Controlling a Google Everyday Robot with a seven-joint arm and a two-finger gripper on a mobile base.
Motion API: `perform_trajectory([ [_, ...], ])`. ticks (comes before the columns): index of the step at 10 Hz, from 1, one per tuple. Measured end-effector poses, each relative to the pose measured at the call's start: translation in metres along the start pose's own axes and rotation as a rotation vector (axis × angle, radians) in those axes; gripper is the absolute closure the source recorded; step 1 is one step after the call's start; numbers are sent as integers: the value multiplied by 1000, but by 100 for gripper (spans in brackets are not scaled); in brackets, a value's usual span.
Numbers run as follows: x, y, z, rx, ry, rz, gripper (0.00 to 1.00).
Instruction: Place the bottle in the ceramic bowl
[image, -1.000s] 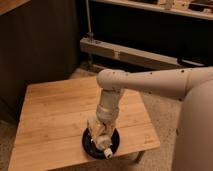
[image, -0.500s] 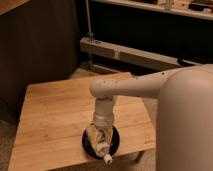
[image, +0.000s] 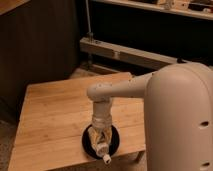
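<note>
The glossy black ceramic bowl (image: 114, 142) sits near the front edge of the wooden table (image: 55, 110). My off-white gripper (image: 100, 141) points down at a slant into the bowl. It is opening around the small pale bottle (image: 102, 150). The bottle is tilted, with its white cap (image: 106, 159) sticking out low over the bowl's front rim. The gripper and bottle cover most of the bowl's inside.
My arm (image: 120, 90) reaches in from the right over the table, and my large off-white body (image: 180, 120) fills the right side. A dark wall and a metal shelf rail (image: 125, 52) stand behind the table. The table's front edge lies just past the bowl.
My arm has swung left and my body fills more of the view. The gripper stays over the bowl, and the bottle's cap now sits slightly lower and nearer the front rim.
</note>
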Motion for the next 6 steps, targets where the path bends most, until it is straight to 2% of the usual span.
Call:
perform_trajectory([
  [5,-24,-4,2,8,-42,44,26],
  [6,-26,-4,-1,4,-56,49,21],
])
